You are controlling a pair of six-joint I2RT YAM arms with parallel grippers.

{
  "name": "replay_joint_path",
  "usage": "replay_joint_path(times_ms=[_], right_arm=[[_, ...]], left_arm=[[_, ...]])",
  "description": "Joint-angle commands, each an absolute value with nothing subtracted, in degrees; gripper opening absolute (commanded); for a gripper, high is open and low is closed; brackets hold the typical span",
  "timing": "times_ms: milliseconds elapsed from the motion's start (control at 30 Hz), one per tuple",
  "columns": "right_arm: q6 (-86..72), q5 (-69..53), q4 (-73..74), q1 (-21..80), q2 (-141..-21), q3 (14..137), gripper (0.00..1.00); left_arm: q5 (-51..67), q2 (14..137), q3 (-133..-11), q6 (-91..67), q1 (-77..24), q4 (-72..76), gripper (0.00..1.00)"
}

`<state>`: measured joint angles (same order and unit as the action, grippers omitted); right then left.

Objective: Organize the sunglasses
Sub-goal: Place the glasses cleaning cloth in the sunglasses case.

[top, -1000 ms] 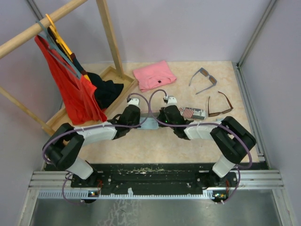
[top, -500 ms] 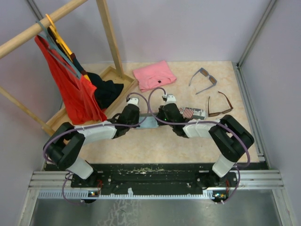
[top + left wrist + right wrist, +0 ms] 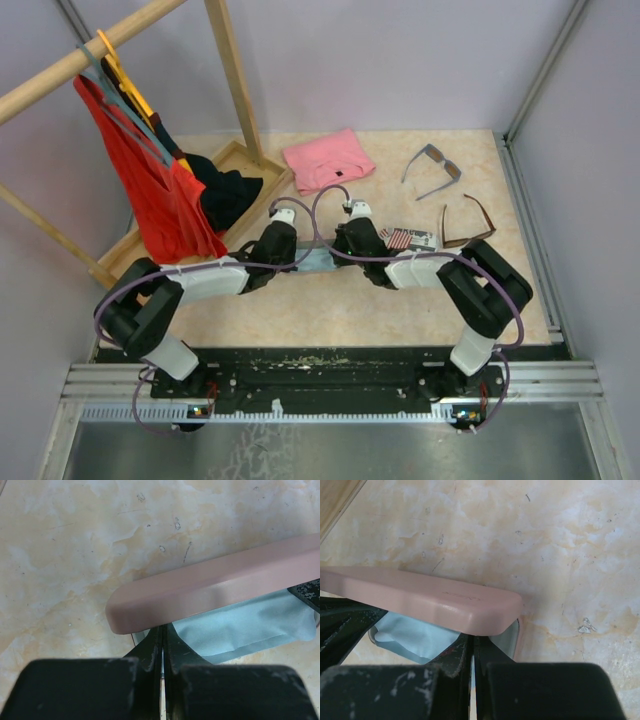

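The grey-blue sunglasses (image 3: 432, 166) lie open at the back right of the table. The thin brown sunglasses (image 3: 467, 222) lie just in front of them, near the right wall. Both are far from the grippers. My left gripper (image 3: 298, 257) and right gripper (image 3: 340, 254) meet at mid-table over an open pink case. The left gripper (image 3: 162, 630) is shut, its tips tucked under the left end of the raised pink lid (image 3: 215, 587), beside a light blue cloth (image 3: 245, 625). The right gripper (image 3: 472, 641) is shut under the right end of the lid (image 3: 435, 602).
A flag-patterned case (image 3: 410, 239) lies just right of the right wrist. A folded pink garment (image 3: 328, 158) lies at the back centre. On the left, a wooden rack (image 3: 232, 75) holds red clothes (image 3: 150, 190) over a wooden tray (image 3: 238, 160).
The right wrist has crept slightly left and toward the back. The left arm and both pairs of sunglasses have stayed put.
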<state>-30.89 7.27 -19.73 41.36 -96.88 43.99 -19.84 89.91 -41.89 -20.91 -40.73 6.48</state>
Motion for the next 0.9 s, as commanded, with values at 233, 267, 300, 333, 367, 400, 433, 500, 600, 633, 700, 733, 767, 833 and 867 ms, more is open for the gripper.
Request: replay_joint_path(times_ms=[233,267,300,333,367,400,433,500,600,633,700,733,767,833,867], right_arm=[[-28.8,8.1,-21.7,40.5,-97.4,47.5,0.00],[-28.8,8.2,-21.8,40.5,-97.5,47.7,0.00],[-28.8,8.2,-21.8,40.6,-97.5,47.7,0.00],[-28.7,8.2,-21.8,40.5,-97.6,47.9,0.00],[-28.7,8.3,-21.8,40.5,-97.7,48.0,0.00],[-28.6,8.4,-21.7,40.5,-97.8,48.1,0.00],[-28.5,8.6,-21.7,40.5,-97.8,48.2,0.00],[-28.4,8.8,-21.6,40.6,-97.9,48.3,0.00],[-28.1,8.7,-20.7,40.5,-98.1,48.7,0.00],[-28.1,8.7,-20.4,40.5,-98.2,48.8,0.00],[-28.1,8.6,-19.7,40.5,-98.4,48.8,0.00],[-28.1,8.6,-19.3,40.5,-98.5,48.8,0.00],[-28.1,8.5,-18.9,40.5,-98.6,48.9,0.00],[-28.1,8.6,-18.3,40.5,-98.8,49.0,0.00],[-28.0,8.6,-18.2,40.5,-98.9,48.9,0.00]], left_arm=[[-18.8,90.8,-42.9,-20.2,-40.1,7.3,0.00],[-18.7,90.8,-42.9,-20.1,-40.0,7.3,0.00],[-18.7,90.8,-43.0,-20.2,-40.0,7.3,0.00],[-18.7,90.9,-43.0,-20.1,-40.0,7.3,0.00],[-18.7,90.9,-43.0,-20.1,-39.9,7.3,0.00],[-18.6,91.0,-43.1,-20.1,-39.9,7.3,0.00],[-18.6,91.0,-43.1,-20.1,-39.9,7.2,0.00],[-18.5,91.1,-43.1,-20.1,-39.8,7.3,0.00],[-18.4,91.3,-43.2,-20.0,-39.7,7.3,0.00],[-18.4,91.4,-43.3,-19.9,-39.7,7.2,0.00],[-18.2,91.7,-43.5,-19.9,-39.6,7.0,0.00],[-18.0,92.0,-43.8,-19.8,-39.5,6.9,0.00],[-17.9,92.1,-44.0,-19.8,-39.5,6.7,0.00],[-17.7,92.5,-44.4,-19.7,-39.4,6.4,0.00],[-17.7,92.5,-44.5,-19.7,-39.4,6.4,0.02]])
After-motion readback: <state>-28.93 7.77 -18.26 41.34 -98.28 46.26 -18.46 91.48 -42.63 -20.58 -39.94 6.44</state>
